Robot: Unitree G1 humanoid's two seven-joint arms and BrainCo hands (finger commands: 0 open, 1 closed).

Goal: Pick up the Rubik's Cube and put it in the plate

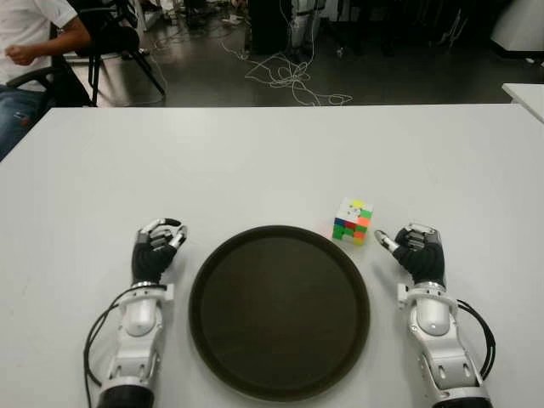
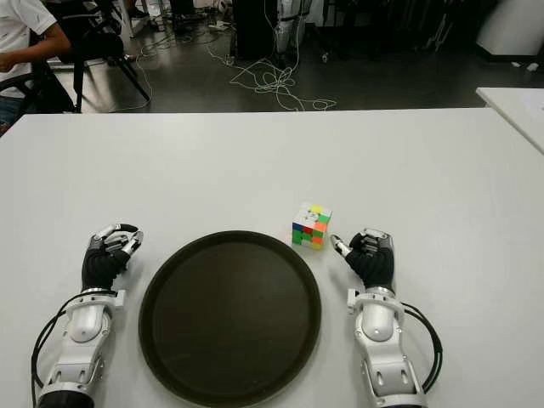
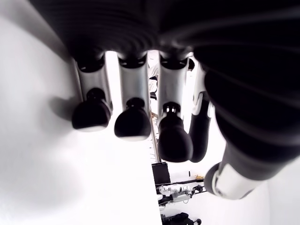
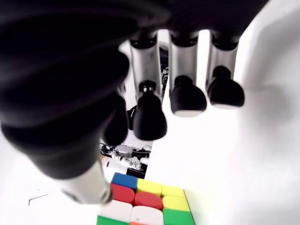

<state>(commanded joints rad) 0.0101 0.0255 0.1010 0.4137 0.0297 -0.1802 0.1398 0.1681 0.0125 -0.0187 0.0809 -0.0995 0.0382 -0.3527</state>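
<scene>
Cube [image 1: 353, 220] is seen standing on the white counter [image 1: 272, 153], just beside the far right rim of the dark round plate [image 1: 279, 310] and apart from it, with nothing resting on the plate yet. The right hand [image 1: 414, 251] is placed near the cube on its right side, fingers loosely curled and holding nothing; in the right wrist view the fingertips [image 4: 187, 99] are shown hanging free above the counter, with the cube [image 4: 147, 204] below the thumb and no contact made. The left hand [image 1: 156, 249] is shown to the left of the plate, also relaxed, curled and empty (it is judged to have no part in this step). The step in hand is taken to be the reach and grasp, so the task is judged to be at its start. For a sound grasp, the right hand should be opened wider before it is brought in, so that the thumb meets one flat face and the fingers the opposite one, rather than a corner or edge. The cube's smooth faces are likely to slip under a skewed pinch, and a push from the side could slide it against the plate's rim. It should be lifted clear of that rim before being carried over.
</scene>
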